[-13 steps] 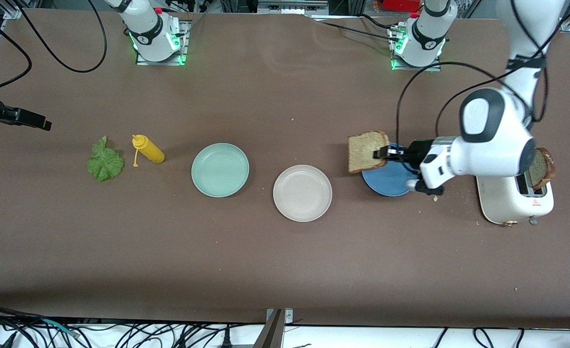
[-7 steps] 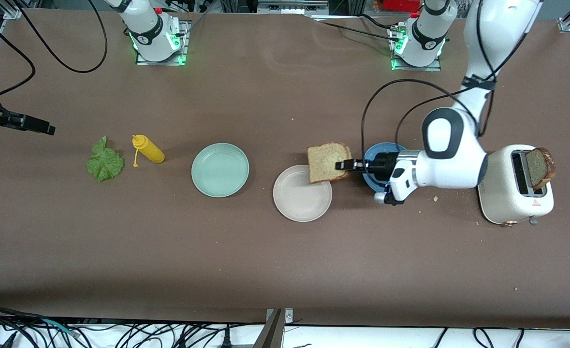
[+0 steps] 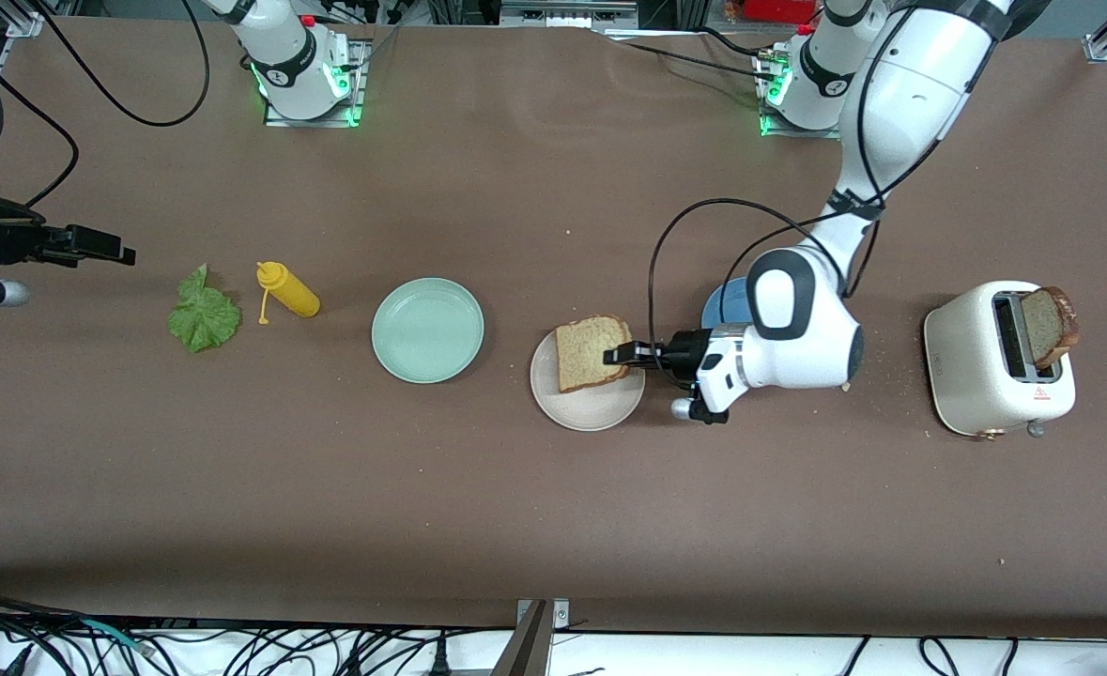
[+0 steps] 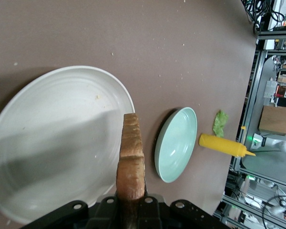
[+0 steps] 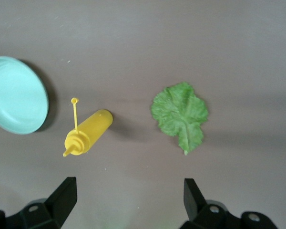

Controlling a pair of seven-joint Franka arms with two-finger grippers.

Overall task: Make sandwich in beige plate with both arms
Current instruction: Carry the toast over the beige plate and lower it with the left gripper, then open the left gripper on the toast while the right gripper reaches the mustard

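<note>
Bread slice (image 3: 592, 351) clamped in left pincer (image 3: 621, 356).

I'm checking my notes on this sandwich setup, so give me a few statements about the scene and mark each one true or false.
1. The left gripper holds a bread slice over the beige plate. True.
2. The lettuce leaf lies on the mint-green plate. False: it lies on the table beside the yellow bottle.
3. A second bread slice stands in the toaster. True.
4. The right gripper grips the bottle. False: its fingers are open and empty.
</note>
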